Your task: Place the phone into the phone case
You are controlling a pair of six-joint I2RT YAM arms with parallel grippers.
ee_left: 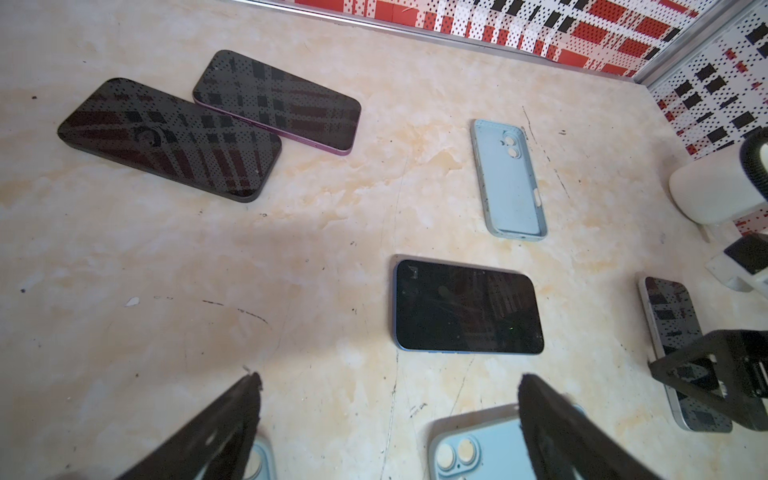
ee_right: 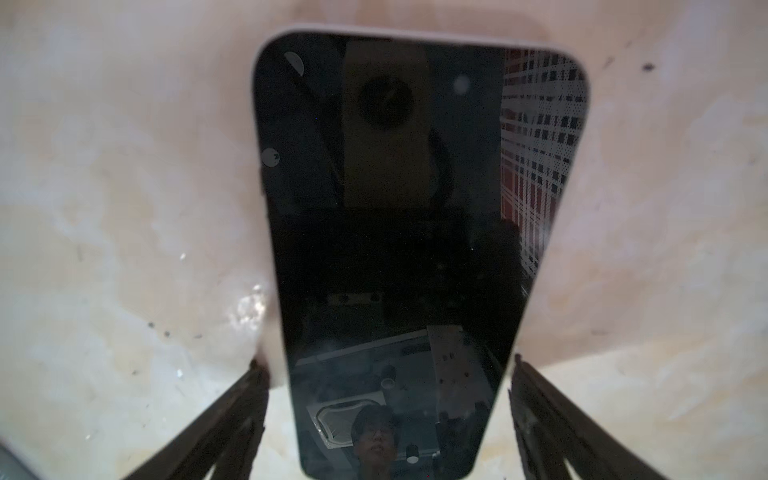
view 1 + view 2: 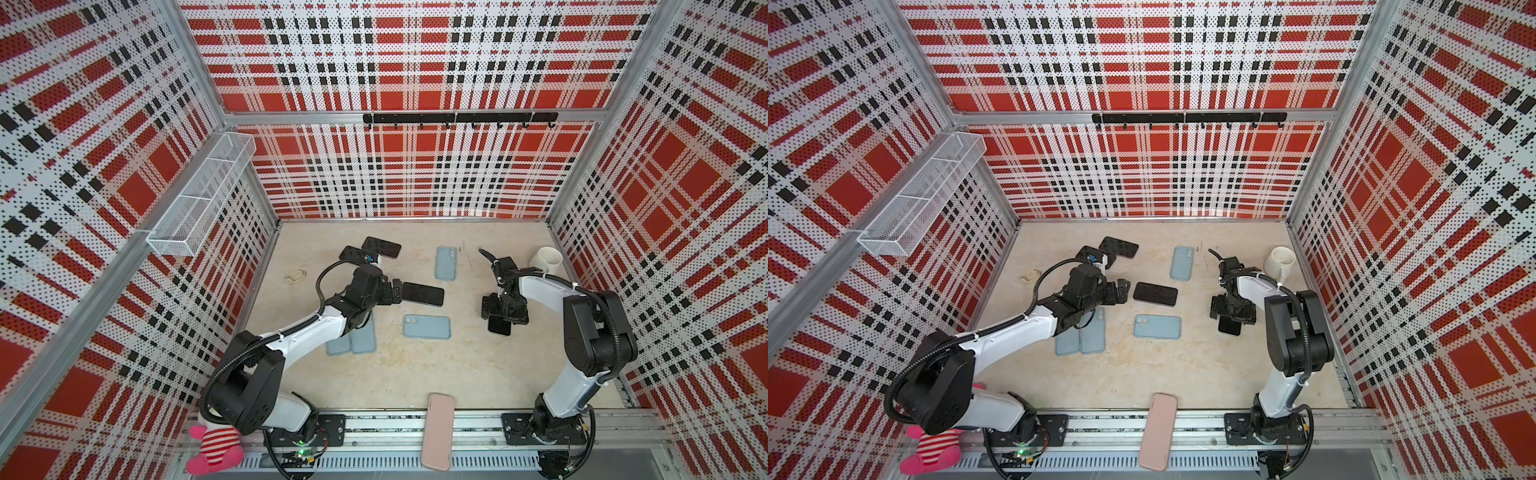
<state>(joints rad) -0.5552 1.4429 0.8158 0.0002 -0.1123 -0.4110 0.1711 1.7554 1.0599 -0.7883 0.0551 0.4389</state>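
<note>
A dark phone with a blue rim point(image 3: 422, 294) point(image 3: 1155, 294) point(image 1: 467, 307) lies flat mid-table. My left gripper point(image 3: 397, 291) point(image 1: 388, 378) hovers open just left of it, holding nothing. Light blue phone cases lie nearby: one at the back point(image 3: 446, 262) point(image 1: 509, 178), one in front of the phone point(image 3: 427, 326) point(image 3: 1157, 326), and two partly under my left arm point(image 3: 363, 338). My right gripper point(image 3: 500, 318) point(image 2: 388, 374) is low over a pale-rimmed phone point(image 3: 498, 326) point(image 2: 390, 228) that lies on the table. Its fingers stand open astride the phone's long sides.
Two more dark phones point(image 3: 381, 247) point(image 1: 168, 137) overlap at the back left. A white mug point(image 3: 546, 259) point(image 3: 1280, 259) stands at the back right. A pink case point(image 3: 437, 432) lies across the front rail. A plush toy point(image 3: 214, 446) sits at the left arm's base.
</note>
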